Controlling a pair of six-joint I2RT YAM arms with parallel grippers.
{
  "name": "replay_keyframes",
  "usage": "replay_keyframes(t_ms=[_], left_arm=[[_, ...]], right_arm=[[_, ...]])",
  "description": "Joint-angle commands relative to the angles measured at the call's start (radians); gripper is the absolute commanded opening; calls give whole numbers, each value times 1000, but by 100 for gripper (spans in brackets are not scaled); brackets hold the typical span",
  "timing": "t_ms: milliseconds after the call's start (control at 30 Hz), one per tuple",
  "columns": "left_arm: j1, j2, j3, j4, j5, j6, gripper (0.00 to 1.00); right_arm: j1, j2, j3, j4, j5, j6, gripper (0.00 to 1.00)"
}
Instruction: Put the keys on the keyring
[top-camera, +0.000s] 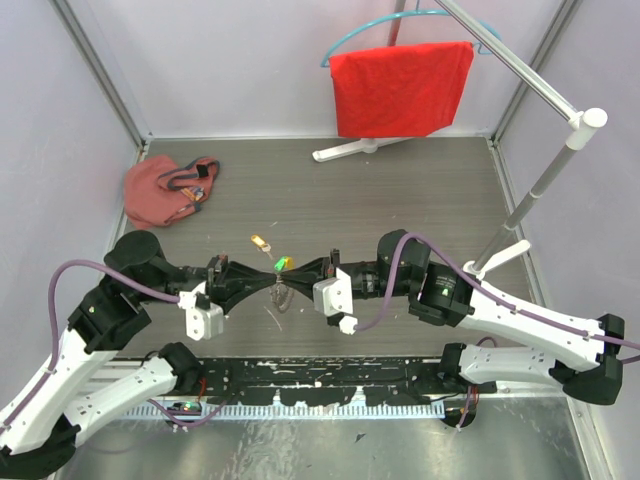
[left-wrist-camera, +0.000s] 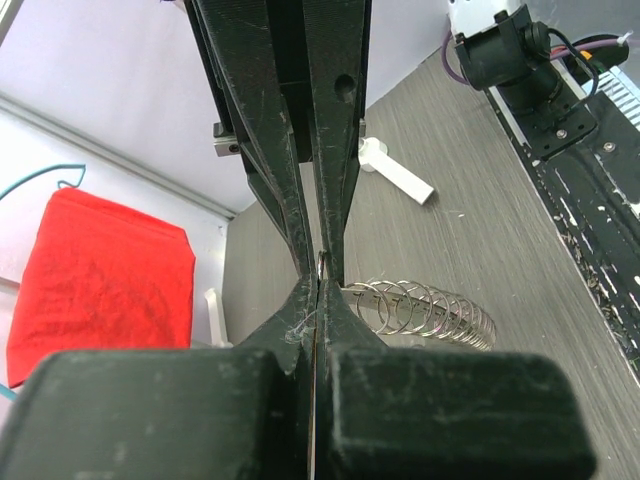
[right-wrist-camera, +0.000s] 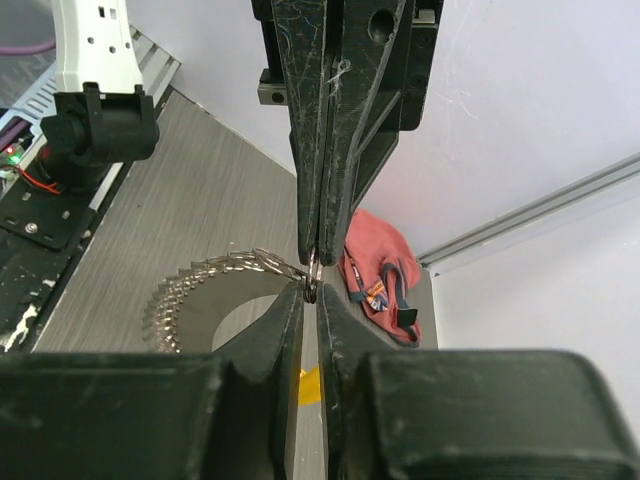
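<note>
The keyring (top-camera: 283, 295) is a silvery coiled loop that hangs between my two grippers at the table's middle. My left gripper (top-camera: 266, 281) and right gripper (top-camera: 298, 276) meet tip to tip, and each is shut on an end of the coil. In the left wrist view my left gripper (left-wrist-camera: 318, 290) pinches a thin wire, with the coil (left-wrist-camera: 430, 312) trailing to the right. In the right wrist view my right gripper (right-wrist-camera: 312, 290) clamps a ring end, with the coil (right-wrist-camera: 195, 295) curving left. The green key (top-camera: 282, 264) lies just behind the grippers. The brass key (top-camera: 260, 241) lies further back left.
A red pouch with cords (top-camera: 165, 190) lies at the back left and shows in the right wrist view (right-wrist-camera: 380, 275). A red cloth (top-camera: 400, 88) hangs on a white stand (top-camera: 350, 150) at the back. A white pole (top-camera: 530, 195) stands at the right.
</note>
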Motion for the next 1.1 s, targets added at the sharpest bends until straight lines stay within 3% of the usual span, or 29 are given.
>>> replay_keyframes(t_ms=[0, 67, 233, 267, 367, 467, 1067], left_arm=[[-1, -3, 4, 46, 20, -14, 0], [-1, -1, 4, 47, 21, -17, 0], [-1, 4, 4, 48, 29, -22, 0], [0, 5, 4, 51, 31, -26, 3], [-1, 2, -4, 68, 29, -31, 27], [-1, -4, -14, 91, 24, -69, 34], [0, 3, -20, 126, 35, -98, 20]], right_arm=[[1, -7, 48, 59, -21, 11, 15], [1, -9, 50, 58, -21, 12, 14], [1, -11, 49, 70, -17, 14, 1], [1, -14, 47, 73, -15, 16, 1], [1, -25, 35, 93, -14, 16, 1], [1, -37, 27, 112, -7, 19, 1], [1, -42, 23, 141, -26, 43, 1]])
